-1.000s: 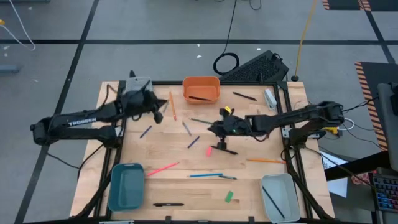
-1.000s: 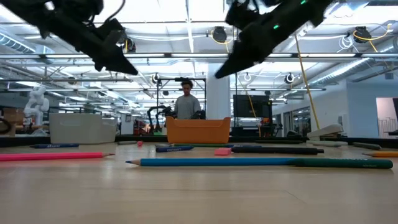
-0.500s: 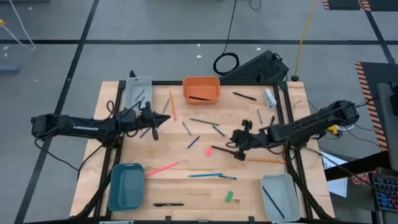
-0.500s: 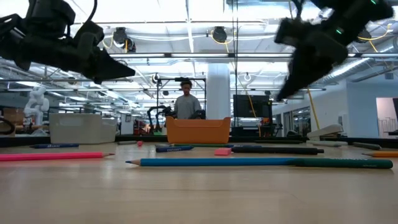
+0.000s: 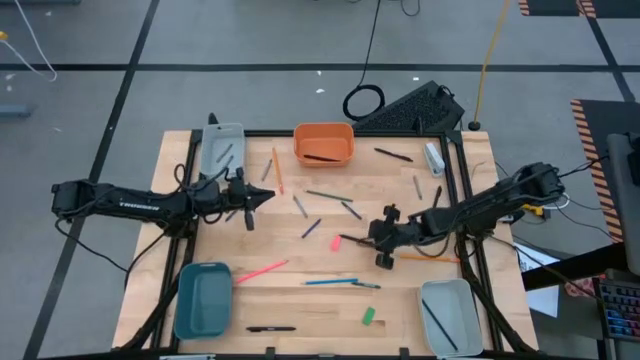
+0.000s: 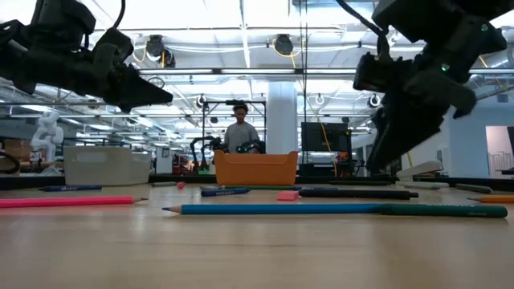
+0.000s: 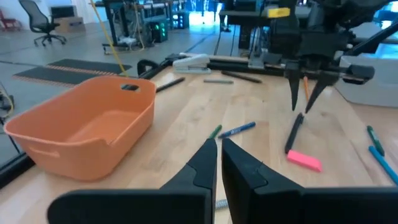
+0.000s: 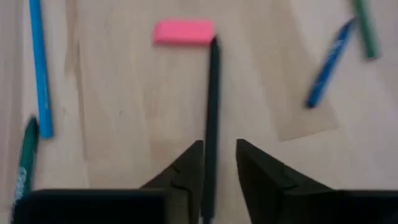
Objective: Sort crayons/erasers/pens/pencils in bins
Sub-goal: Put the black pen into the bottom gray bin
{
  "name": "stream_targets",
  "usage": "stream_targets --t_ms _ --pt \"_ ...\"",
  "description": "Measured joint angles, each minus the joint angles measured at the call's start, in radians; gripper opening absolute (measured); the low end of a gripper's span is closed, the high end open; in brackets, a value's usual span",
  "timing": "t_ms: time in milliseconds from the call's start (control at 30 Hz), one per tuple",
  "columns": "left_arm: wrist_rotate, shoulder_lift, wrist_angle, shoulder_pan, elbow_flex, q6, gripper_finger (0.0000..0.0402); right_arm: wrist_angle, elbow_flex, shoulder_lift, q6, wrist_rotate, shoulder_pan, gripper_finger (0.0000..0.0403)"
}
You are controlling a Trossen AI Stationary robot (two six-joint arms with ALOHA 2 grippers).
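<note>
- Right gripper (image 5: 383, 243) is the pincer I work with now. Its two fingers (image 8: 186, 171) stand a little apart, one on each side of a black pen (image 8: 212, 112), and they hold nothing yet.
- I keep the wrist pointing down so that the pen's long body runs through the gap between the fingers. In my judgement this is the right pose for a pinch across the thin shaft.
- That pen lies flat on the wooden table (image 5: 300, 270). Its far tip reaches the pink eraser (image 8: 184, 31); from the wrist view I cannot tell whether they really touch.
- I think the risk is to catch or push the eraser together with the pen, so I would close nearer the pen's middle.
- Beside the pen, well apart, lie a blue pencil (image 8: 38, 68), a green stick (image 8: 25, 165) and a blue crayon (image 8: 328, 63).
- A pale grey bin (image 5: 448, 315) at the table's near right corner already has one dark pen inside, so I judge it to be the place for this one.
- Left gripper (image 5: 258, 197) hangs over the left part of the table, near the other pale bin (image 5: 221, 147). Its fingers are almost together and empty.
- Orange bin (image 5: 323, 144) stands at the far edge with one dark stick in it; the teal bin (image 5: 203, 299) seems empty.
</note>
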Motion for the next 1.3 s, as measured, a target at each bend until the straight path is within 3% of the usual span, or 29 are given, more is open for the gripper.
stream_targets --t_ms 133,267,600,900,1200,1300 --pt "-0.006 0.008 0.002 -0.008 0.0 -0.002 0.0026 -0.076 0.045 0.054 0.005 0.003 0.017 0.0138" --pt "-0.009 0.007 0.006 -0.021 0.0 -0.006 0.0026 -0.135 0.062 0.078 0.053 -0.009 0.017 0.0148" --pt "-0.018 0.007 0.029 -0.051 0.0 0.004 0.0026 -0.209 0.062 0.092 0.086 -0.021 0.017 0.0098" --pt "-0.017 0.007 0.058 -0.053 0.0 0.013 0.0026 -0.216 0.067 0.16 0.102 -0.022 0.005 0.0091" --pt "-0.017 0.007 0.06 -0.052 0.0 0.019 0.0026 -0.268 0.064 0.133 0.171 -0.064 -0.006 0.0022" --pt "-0.018 0.007 0.06 -0.052 0.0 0.02 0.0026 -0.277 0.064 0.104 0.208 -0.072 -0.01 0.002"
